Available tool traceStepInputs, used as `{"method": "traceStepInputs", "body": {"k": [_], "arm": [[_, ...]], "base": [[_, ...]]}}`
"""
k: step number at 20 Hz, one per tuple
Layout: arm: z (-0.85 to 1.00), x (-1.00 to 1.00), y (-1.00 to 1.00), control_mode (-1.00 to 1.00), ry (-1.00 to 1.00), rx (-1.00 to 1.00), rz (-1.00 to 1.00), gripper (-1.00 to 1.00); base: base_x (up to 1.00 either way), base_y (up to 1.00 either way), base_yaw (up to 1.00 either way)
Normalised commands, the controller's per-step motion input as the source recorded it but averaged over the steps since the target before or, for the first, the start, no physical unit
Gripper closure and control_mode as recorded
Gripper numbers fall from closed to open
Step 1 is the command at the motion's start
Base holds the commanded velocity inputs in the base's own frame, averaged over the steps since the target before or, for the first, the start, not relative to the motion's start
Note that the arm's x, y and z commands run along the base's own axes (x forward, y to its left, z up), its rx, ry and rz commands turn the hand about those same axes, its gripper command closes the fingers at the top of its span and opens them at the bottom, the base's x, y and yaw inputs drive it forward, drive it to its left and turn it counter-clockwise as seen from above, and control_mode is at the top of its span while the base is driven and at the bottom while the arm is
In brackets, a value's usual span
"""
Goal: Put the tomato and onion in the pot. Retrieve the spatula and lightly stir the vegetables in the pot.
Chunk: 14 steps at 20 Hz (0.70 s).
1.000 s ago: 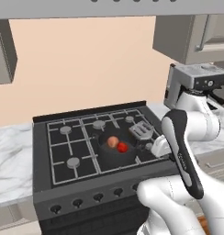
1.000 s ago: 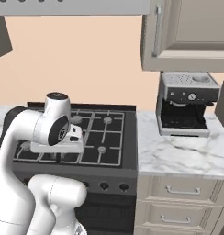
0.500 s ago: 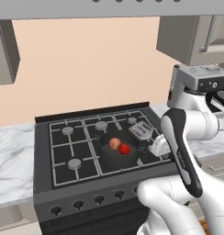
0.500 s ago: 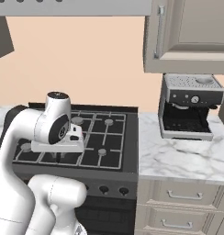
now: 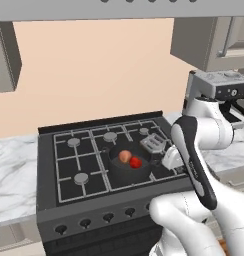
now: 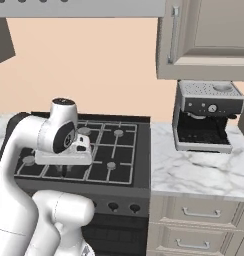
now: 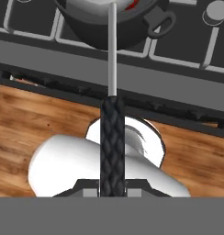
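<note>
The dark grey pot [image 5: 128,168] sits on the stove's front middle burner. Inside it lie the orange-pink onion [image 5: 124,156] and, touching it on the right, the bright red tomato [image 5: 135,162]. My gripper [image 5: 168,158] hovers at the pot's right side, shut on the spatula's black handle [image 7: 113,137]. The spatula's silver head [image 5: 153,143] hangs above the pot's right rim. In the hand view the thin metal neck [image 7: 112,50] runs up to the pot [image 7: 127,28], where a sliver of the tomato [image 7: 130,5] peeks out beside the head.
The black gas stove [image 5: 74,170] has grates and several burner caps around the pot. A coffee machine [image 6: 206,115] stands on the marble counter [image 6: 194,172] to the right. Wall cabinets hang above. A wooden floor [image 7: 36,114] lies below the stove's front.
The whole picture has slipped down a touch, so the camera moved. The spatula stays gripped over the pot's right rim, and the vegetables rest where they were.
</note>
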Motion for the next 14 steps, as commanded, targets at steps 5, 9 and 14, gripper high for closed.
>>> {"method": "traceStepInputs", "body": {"k": [5, 9, 14], "arm": [[0.54, 0.74, 0.00, -1.00, 0.54, -0.27, 0.05, 1.00], [0.34, 0.41, 0.00, -1.00, 0.37, -0.28, 0.15, 1.00], [-0.05, 0.31, -0.01, -1.00, 0.33, -0.23, 0.22, 1.00]], "base": [[0.00, 0.00, 0.00], [0.00, 0.00, 0.00], [0.00, 0.00, 0.00]]}}
